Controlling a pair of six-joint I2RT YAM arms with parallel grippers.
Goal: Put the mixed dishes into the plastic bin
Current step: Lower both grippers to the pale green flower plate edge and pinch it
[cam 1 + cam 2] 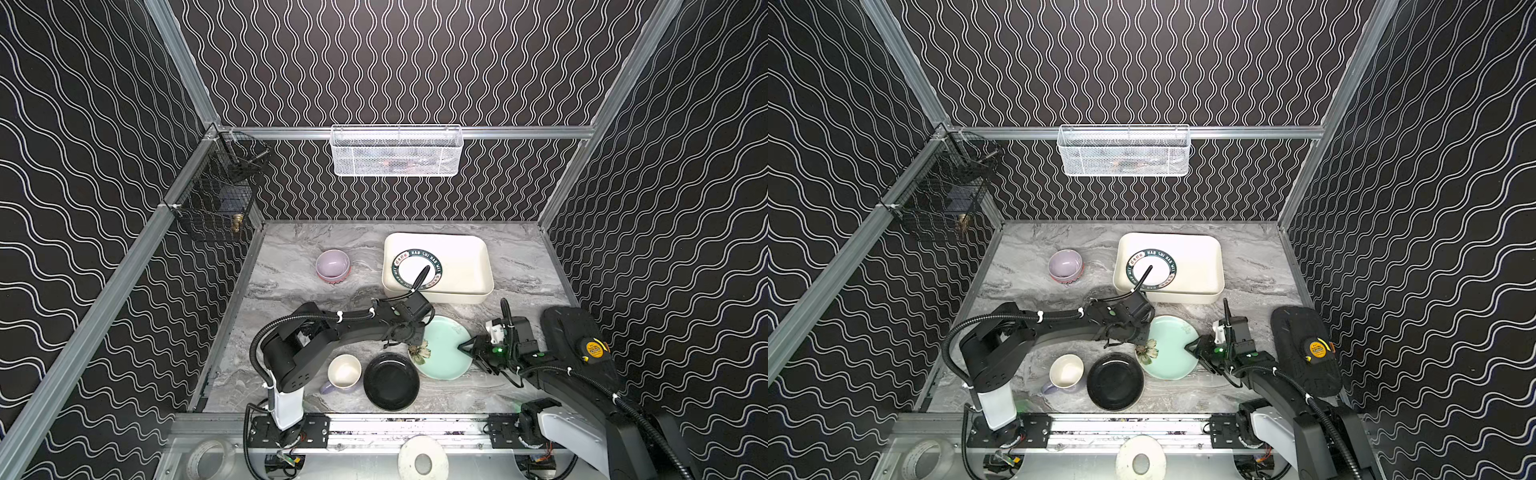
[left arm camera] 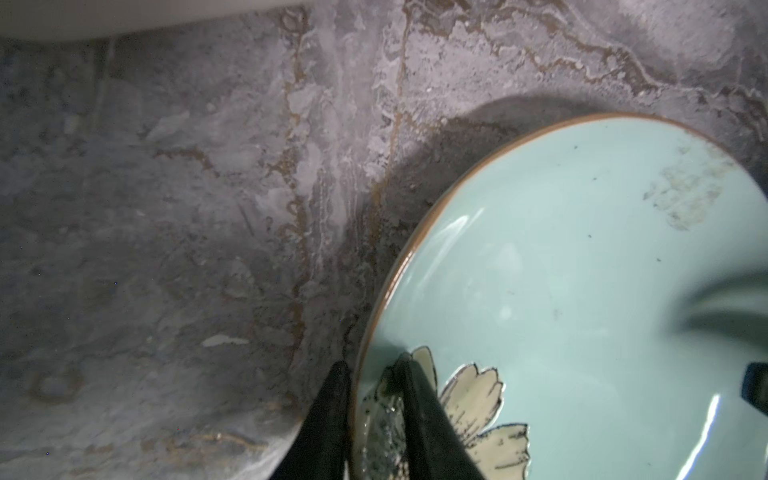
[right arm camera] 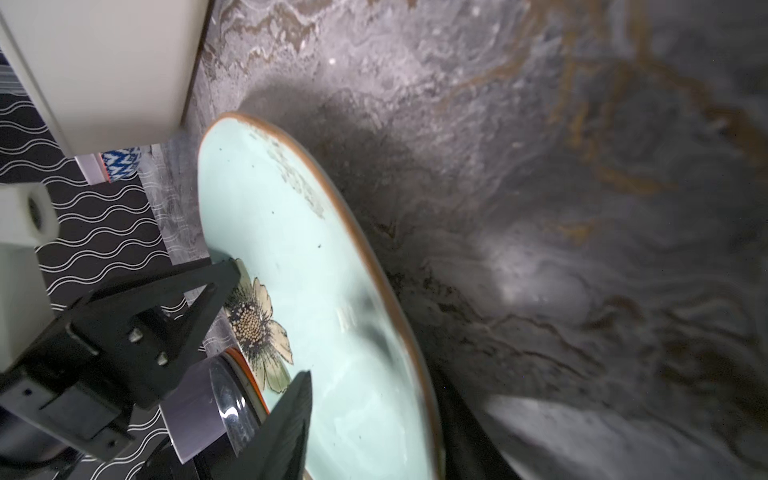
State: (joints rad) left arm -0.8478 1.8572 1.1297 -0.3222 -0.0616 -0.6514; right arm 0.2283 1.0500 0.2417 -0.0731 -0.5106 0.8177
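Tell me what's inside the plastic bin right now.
Inside the plastic bin lies one white plate with a dark lettered rim. The left arm's cable covers part of it in both top views; anything beneath the plate is hidden.

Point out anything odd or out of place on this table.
A yellow tape measure lies on a black pad at the right edge of the table: a tool among dishes. Nothing looks spilled or broken.
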